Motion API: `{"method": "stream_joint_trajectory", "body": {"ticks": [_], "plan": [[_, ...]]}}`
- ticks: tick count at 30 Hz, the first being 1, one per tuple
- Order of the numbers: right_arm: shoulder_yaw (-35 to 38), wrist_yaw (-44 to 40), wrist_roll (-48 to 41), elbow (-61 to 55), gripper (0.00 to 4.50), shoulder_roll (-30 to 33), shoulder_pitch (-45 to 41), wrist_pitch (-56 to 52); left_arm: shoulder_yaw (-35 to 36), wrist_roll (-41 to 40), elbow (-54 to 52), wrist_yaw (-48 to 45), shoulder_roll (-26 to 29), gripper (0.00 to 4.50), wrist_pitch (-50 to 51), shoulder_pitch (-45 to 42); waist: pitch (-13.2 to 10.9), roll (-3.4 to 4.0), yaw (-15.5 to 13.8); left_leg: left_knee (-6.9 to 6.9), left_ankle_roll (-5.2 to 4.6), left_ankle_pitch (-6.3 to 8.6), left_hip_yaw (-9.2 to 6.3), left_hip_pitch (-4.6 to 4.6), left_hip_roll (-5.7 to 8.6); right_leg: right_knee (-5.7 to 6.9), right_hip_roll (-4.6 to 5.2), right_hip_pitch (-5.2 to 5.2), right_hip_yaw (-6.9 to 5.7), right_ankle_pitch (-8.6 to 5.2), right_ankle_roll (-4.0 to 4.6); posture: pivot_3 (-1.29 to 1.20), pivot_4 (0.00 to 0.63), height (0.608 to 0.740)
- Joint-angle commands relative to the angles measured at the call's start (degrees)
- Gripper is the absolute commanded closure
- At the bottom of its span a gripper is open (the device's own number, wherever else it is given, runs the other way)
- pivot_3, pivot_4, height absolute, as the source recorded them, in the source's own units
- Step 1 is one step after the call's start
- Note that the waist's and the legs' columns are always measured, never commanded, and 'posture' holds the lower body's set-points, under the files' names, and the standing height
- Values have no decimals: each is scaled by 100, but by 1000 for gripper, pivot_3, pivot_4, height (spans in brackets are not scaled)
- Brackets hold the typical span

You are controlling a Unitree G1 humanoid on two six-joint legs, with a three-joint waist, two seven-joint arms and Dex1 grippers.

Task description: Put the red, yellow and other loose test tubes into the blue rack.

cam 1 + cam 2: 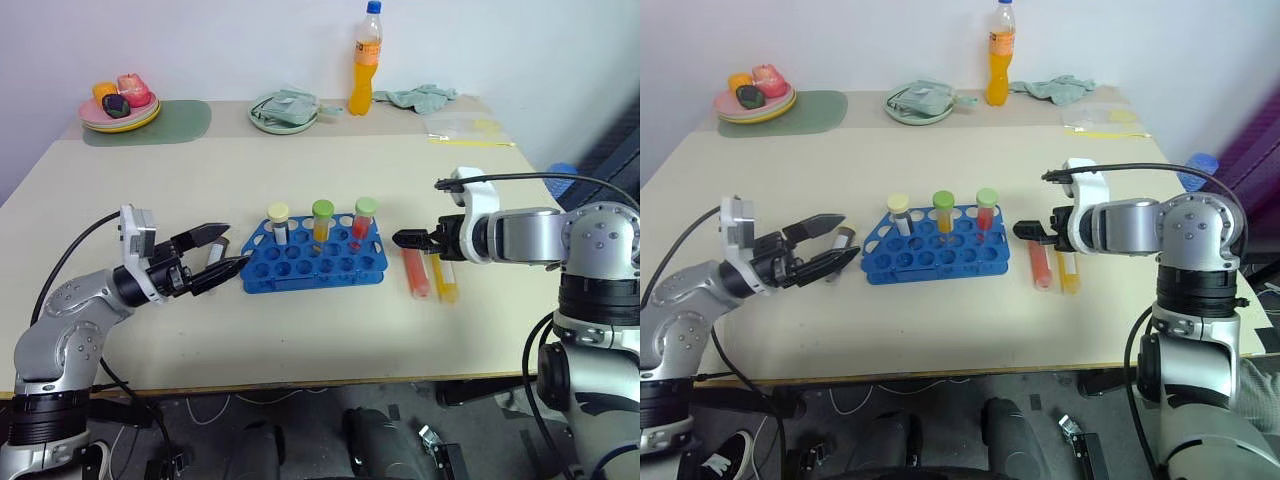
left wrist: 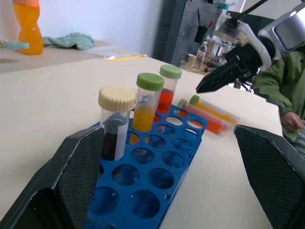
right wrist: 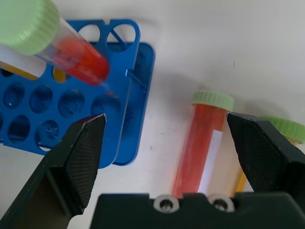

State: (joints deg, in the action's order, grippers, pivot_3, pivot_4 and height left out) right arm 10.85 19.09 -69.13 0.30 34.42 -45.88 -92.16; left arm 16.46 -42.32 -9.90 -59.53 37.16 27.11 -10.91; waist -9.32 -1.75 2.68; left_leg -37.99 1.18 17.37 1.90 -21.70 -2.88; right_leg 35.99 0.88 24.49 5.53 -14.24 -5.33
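The blue rack stands mid-table with three capped tubes upright in its far row: a dark one, a yellow one and a red one. Just right of the rack, a loose red tube and a loose yellow tube lie side by side on the table. My right gripper hovers open above the red tube, pointing down toward the rack's right end. At the rack's left end my left gripper is open and level. Another loose tube lies on the table under its fingers.
Along the far edge are a plate of fruit on a green mat, a bowl with a cloth, an orange drink bottle, a crumpled cloth and a plastic bag. A person's green sleeve shows beyond the table.
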Motion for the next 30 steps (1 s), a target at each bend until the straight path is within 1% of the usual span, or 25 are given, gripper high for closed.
{"method": "stream_joint_trajectory", "body": {"ticks": [1,8,14,25,30], "plan": [[-44,198,-198,-85,0,41,10,-34,91,-171,-368,123,-11,37,65,100,0,0,2,0,0,0,0,0,0,0,0,0,0,0,0,0,150,740],[-258,366,-301,11,0,133,135,-34,114,-270,-611,212,17,37,126,248,0,0,3,0,0,0,-2,-2,0,-1,-1,2,0,0,0,0,150,740],[-470,474,-378,236,0,33,78,-34,77,-336,-743,239,41,37,121,323,0,0,5,0,0,0,-2,-3,0,-1,-2,4,0,-1,1,0,150,740],[-765,279,233,464,0,-102,-93,-34,114,-491,-974,283,60,37,171,399,0,1,7,0,0,0,-2,-7,0,-5,-2,7,0,-1,1,0,150,740],[-846,64,547,490,0,-189,-105,-34,90,-540,-1146,74,242,37,229,627,-1,1,16,2,-1,1,-3,-10,-1,-7,-2,10,-1,-1,1,0,150,740]]}}
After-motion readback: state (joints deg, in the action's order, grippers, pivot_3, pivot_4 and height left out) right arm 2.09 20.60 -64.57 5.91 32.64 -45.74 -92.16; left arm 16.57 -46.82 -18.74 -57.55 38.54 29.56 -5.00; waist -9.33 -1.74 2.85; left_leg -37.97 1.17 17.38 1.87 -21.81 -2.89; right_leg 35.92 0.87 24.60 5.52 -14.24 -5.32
